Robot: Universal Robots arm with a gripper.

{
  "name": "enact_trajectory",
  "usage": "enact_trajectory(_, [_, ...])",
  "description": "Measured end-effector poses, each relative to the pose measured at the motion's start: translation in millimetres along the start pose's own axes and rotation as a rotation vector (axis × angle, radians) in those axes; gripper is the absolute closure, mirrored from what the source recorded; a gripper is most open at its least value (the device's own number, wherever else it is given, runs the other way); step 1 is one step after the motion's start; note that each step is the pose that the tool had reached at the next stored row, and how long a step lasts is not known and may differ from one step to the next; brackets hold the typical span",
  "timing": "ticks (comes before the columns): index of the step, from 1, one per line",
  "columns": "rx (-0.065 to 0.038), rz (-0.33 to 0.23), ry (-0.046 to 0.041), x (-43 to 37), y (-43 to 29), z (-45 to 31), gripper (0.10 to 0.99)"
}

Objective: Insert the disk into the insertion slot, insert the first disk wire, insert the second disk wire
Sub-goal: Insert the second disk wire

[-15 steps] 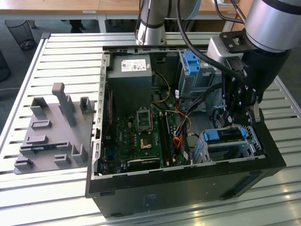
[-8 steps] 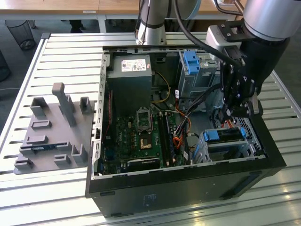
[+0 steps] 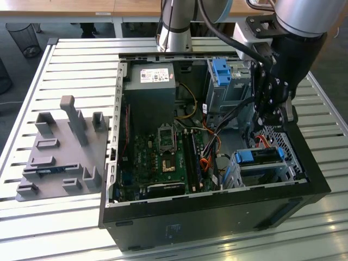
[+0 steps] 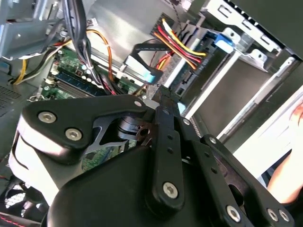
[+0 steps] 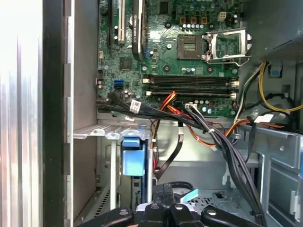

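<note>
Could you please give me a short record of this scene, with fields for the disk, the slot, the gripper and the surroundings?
disk: blue-railed, sitting in the insertion slot
insertion slot: low silver cage, at the exterior view's right of the computer case
gripper: inside the case, just above the disk
wires: black bundle with red and orange leads, beside the cage
grey fixture: on the table, at the exterior view's left

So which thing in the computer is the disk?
Find the open black computer case on the slatted table, and look in its near corner on the exterior view's right, where a low silver cage sits. The disk is the flat part in that cage with a wide bright blue rail; the taller grey bay behind has only a small blue latch.
</note>
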State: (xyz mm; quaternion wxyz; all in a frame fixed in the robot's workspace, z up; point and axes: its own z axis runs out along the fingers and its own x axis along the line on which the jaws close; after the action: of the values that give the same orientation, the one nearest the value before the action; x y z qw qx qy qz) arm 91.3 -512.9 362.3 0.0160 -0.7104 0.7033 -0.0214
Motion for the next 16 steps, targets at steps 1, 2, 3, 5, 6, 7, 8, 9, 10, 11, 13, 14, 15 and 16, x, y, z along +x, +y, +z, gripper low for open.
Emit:
enact_trajectory(1, [0.000,0.000,0.0000,-1.7,0.2,-0.1,0.980])
enact_trajectory(2, [0.000,0.000,0.0001,-2.9,0.1,-0.2,0.980])
enact_trajectory(3, [0.000,0.000,0.0000,-3.7,0.1,-0.1,0.980])
enact_trajectory(5, [0.000,0.000,0.0014,-6.8,0.2,-0.1,0.980])
enact_trajectory(6, [0.000,0.000,0.0021,-8.8,0.1,-0.1,0.980])
enact_trajectory(7, [-0.001,0.001,0.0030,-10.7,0.1,0.2,0.980])
enact_trajectory(8, [-0.001,0.001,0.0042,-12.5,0.0,0.5,0.980])
enact_trajectory(9, [-0.002,0.002,0.0049,-14.0,-0.2,0.9,0.973])
enact_trajectory(10, [-0.002,0.002,0.0051,-15.2,-0.2,1.4,0.973])
enact_trajectory(11, [-0.003,0.003,0.0055,-16.3,-0.4,1.8,0.973])
enact_trajectory(13, [-0.003,0.005,0.0071,-17.5,-0.6,3.0,0.914])
enact_trajectory(14, [-0.003,0.006,0.0080,-18.0,-0.9,3.7,0.902])
enact_trajectory(15, [-0.003,0.007,0.0093,-18.4,-1.1,4.6,0.902])
enact_trajectory(16, [-0.003,0.009,0.0119,-18.8,-1.4,5.2,0.839])
